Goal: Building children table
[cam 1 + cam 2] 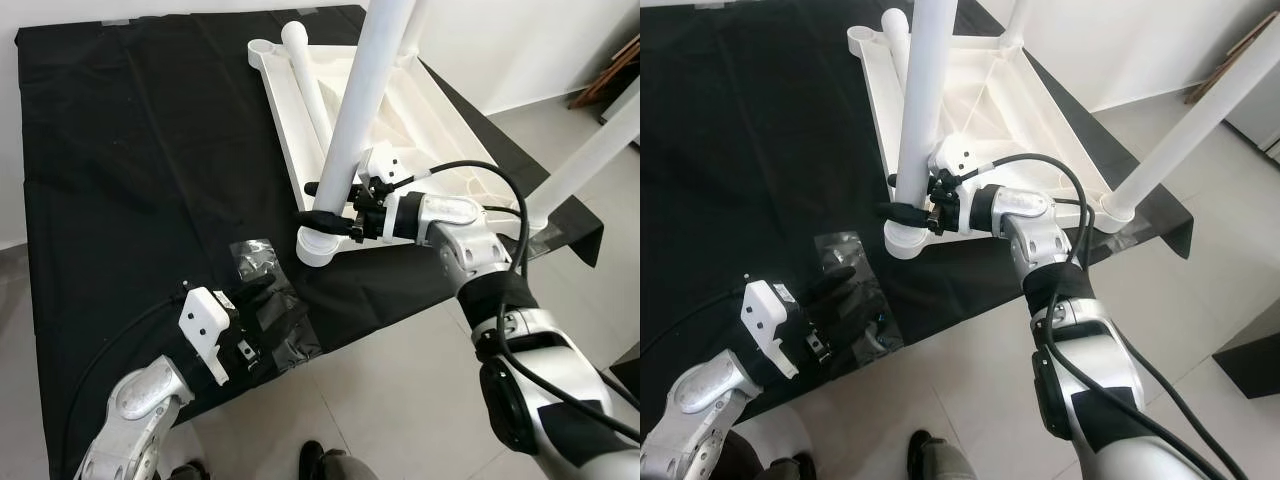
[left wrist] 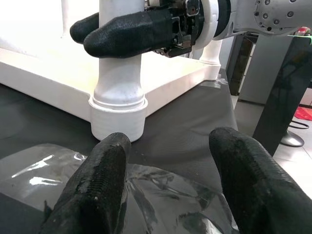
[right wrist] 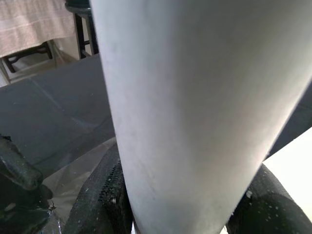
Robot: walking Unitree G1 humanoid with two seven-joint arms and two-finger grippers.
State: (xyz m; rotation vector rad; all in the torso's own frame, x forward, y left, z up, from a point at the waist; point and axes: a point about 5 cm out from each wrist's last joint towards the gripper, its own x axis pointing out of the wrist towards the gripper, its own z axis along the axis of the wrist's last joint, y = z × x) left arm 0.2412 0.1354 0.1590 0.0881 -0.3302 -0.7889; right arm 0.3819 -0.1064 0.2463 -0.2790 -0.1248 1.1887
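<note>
A white children's table top (image 1: 400,110) lies upside down on a black cloth. A white leg (image 1: 352,110) stands upright in its near corner socket (image 1: 318,245). My right gripper (image 1: 318,205) is shut on that leg just above the socket; its fingers (image 2: 129,31) wrap the tube, and the leg (image 3: 195,107) looms close in the right wrist view. Another leg (image 1: 585,165) stands at the right corner, and a loose leg (image 1: 305,80) lies on the underside. My left gripper (image 1: 255,300) is open, low over a clear plastic bag (image 1: 262,262) near the cloth's front edge.
The black cloth (image 1: 120,180) covers a low platform whose front edge runs just before my left arm. Grey tiled floor (image 1: 380,400) lies beyond it. Dark shoes (image 1: 325,462) of a person show at the bottom. A white wall rises at the back right.
</note>
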